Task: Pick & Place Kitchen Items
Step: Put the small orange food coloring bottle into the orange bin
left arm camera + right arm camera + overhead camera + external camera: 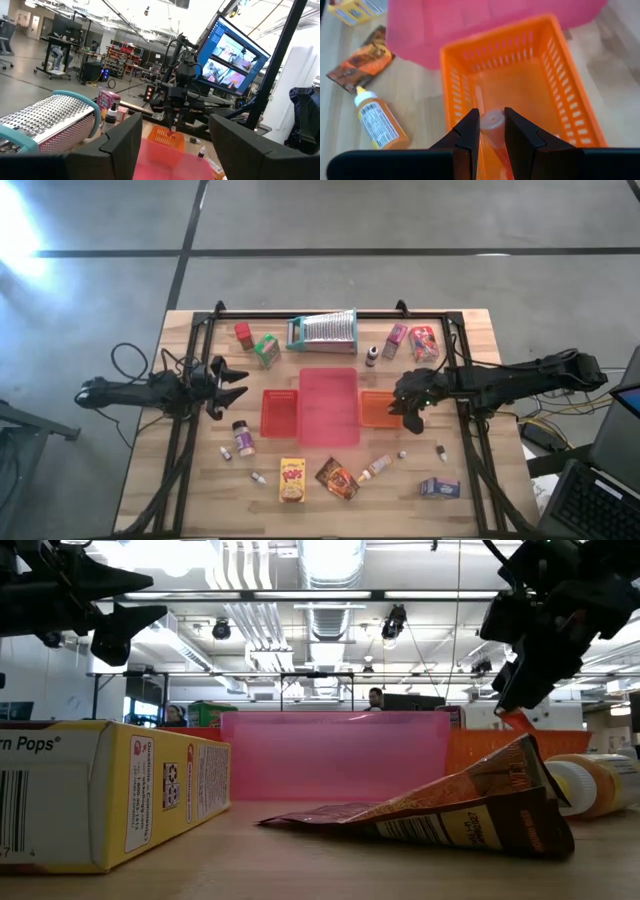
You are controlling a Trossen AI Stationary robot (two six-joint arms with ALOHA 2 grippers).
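Note:
My right gripper (408,412) is over the orange basket (377,409), shut on a small round-topped jar (492,126). In the low view this gripper (520,690) stands above the basket's rim (480,745). My left gripper (236,386) waits open at the table's left, pointing level toward the trays. Other kitchen items lie on the table. Near the front are a yellow Pops box (292,480), a brown packet (337,478), an orange bottle (375,468) and a blue-purple box (439,488). At the back are a green box (267,350) and a pink box (397,340). My right gripper pinches the small jar between its two fingers, on the sides just below its round top (492,119). The fingers slant down from the table's right side, and the jar lies along them. It is held over the inside of the orange basket, and its red lower end shows below the fingertips.
A pink tray (328,430) sits at the centre with a red tray (280,420) to its left. A ribbed metal grater with a teal frame (322,332) lies at the back. A spice jar (241,438) and tiny bottles (441,451) are scattered near the front.

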